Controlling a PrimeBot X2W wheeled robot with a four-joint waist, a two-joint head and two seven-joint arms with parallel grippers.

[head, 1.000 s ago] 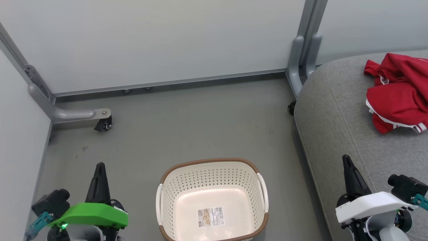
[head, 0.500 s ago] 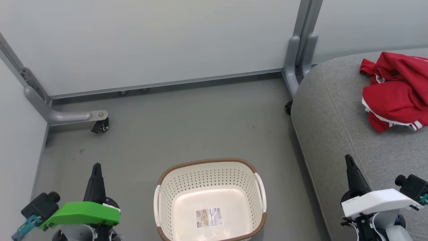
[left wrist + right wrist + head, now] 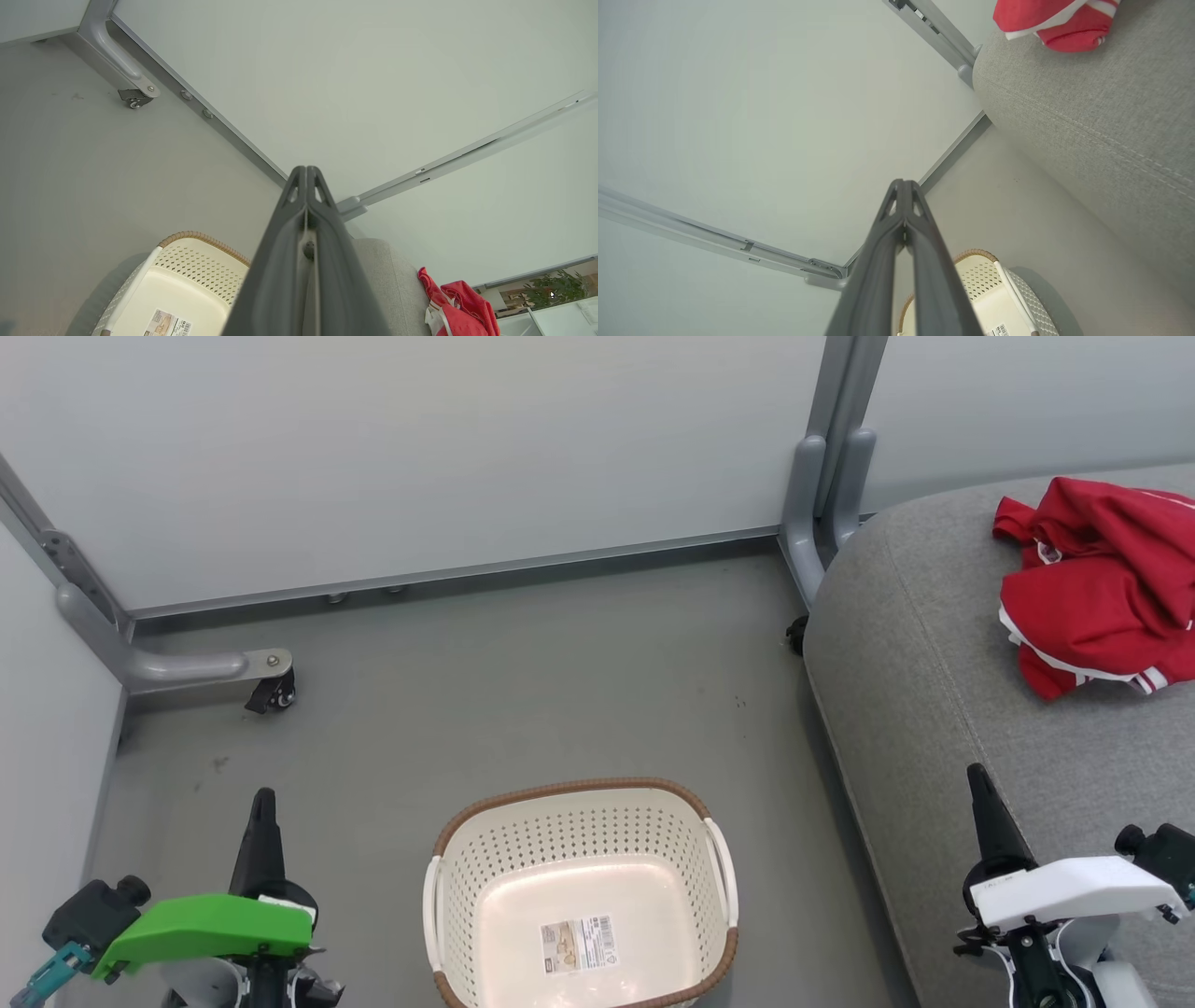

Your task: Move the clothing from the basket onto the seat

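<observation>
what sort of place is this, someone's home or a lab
Probably a lab or test bay, not a home: pale partition panels on grey metal frames with a caster wheel, a plain grey floor, and a grey seat and laundry basket staged inside.

Red clothing [image 3: 1102, 583] crumpled on grey seat [image 3: 943, 709] — basket [image 3: 579, 807] empty.

The basket [image 3: 579, 831] is glossy perforated plastic with a woven-look rim; the seat [image 3: 934, 709] is matt, coarse cloth; the clothing [image 3: 1092, 588] is smooth fabric.
</observation>
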